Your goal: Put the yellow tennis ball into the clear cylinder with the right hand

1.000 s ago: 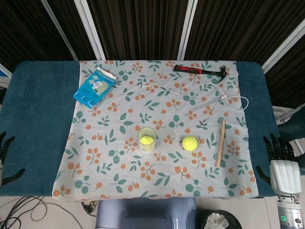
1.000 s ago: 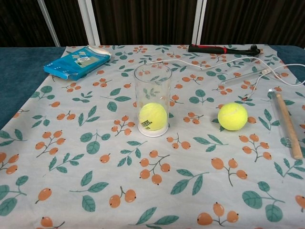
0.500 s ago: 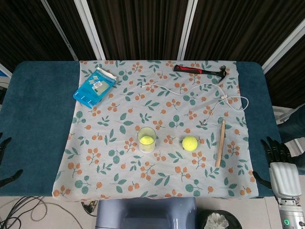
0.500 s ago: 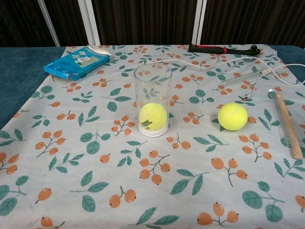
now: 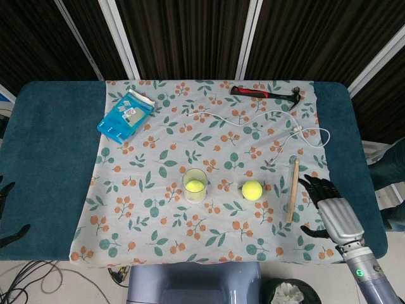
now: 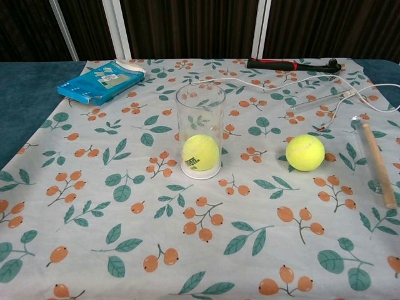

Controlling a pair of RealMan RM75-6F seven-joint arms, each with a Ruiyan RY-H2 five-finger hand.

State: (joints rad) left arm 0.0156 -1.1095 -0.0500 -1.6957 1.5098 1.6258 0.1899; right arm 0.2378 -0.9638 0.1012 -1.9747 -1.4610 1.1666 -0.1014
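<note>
A yellow tennis ball (image 5: 252, 189) (image 6: 305, 152) lies on the floral cloth, right of the clear cylinder (image 5: 195, 185) (image 6: 200, 130). The cylinder stands upright with another yellow ball (image 6: 200, 152) inside it. My right hand (image 5: 330, 211) hovers over the cloth's right edge, right of the ball and apart from it, fingers spread and holding nothing. My left hand (image 5: 7, 214) shows only as dark fingers at the far left edge of the head view, spread and empty. The chest view shows neither hand.
A wooden stick (image 5: 293, 189) (image 6: 378, 162) lies between the ball and my right hand. A white cable (image 5: 272, 126), a red-and-black hammer (image 5: 264, 93) and a blue packet (image 5: 125, 114) lie at the back of the floral cloth (image 5: 158, 158).
My right hand has moved left and inward from the table's right edge over the cloth toward the ball. The left hand has slipped slightly further out of frame.
</note>
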